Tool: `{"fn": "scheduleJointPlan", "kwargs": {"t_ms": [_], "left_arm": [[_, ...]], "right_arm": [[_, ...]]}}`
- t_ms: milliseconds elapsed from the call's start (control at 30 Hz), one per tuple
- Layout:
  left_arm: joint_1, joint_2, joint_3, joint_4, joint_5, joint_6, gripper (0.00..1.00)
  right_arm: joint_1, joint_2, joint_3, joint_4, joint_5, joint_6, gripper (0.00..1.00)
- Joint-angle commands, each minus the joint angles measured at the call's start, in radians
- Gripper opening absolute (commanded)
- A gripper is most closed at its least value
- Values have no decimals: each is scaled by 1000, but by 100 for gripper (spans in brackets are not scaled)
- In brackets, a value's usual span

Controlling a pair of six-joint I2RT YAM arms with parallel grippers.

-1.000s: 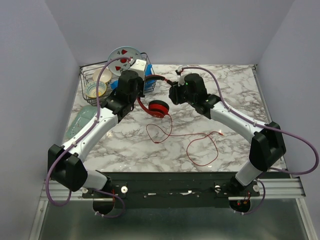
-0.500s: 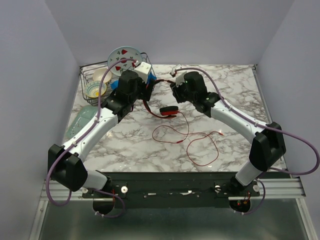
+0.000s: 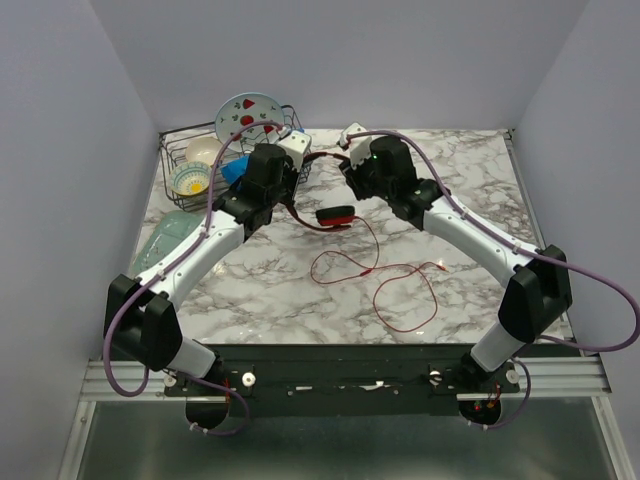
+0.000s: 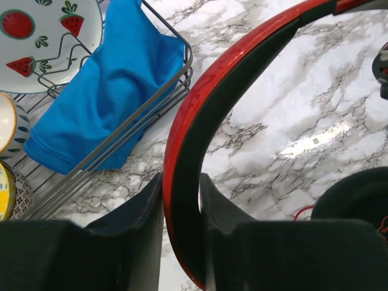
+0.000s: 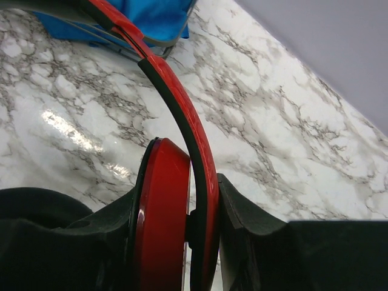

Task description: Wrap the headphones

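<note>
On the marble table (image 3: 470, 190), take the wire rack (image 3: 172, 150) as your mark. The headphones (image 3: 336, 215) are held between both arms just right of it, and their cable (image 3: 400, 290) trails loose well clear of the rack, toward the arm bases. Your left gripper (image 4: 182, 188) is clenched on the headband beside the rack's corner, and your right gripper (image 5: 176, 206) grasps the band at an ear cup, farther off. You're holding, not yet winding; next, I'd judge, one gripper must let go and gather the cable

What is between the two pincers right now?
The headphones' red headband bridges the gap: the left pincer and right pincer each clamp it. The top view shows it.
</note>
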Motion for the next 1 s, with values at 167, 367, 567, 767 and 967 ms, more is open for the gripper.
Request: {"fn": "scheduleJointPlan", "kwargs": {"t_ms": [167,367,567,767,967], "left_arm": [[-1,-10,57,-80,60,-137,0],[24,5,99,-95,37,-215,0],[157,51,270,-111,46,-269,0],[239,62,500,-174,62,-283,0],[262,67,740,-269,51,-269,0]], "right_arm": [[4,-3,106,8,-36,-28,3],[7,-55,128,4,-149,-4,95],[23,-226,47,82,-210,-26,100],[25,-415,-227,330,-401,-56,100],[25,-441,-502,649,-448,22,100]]}}
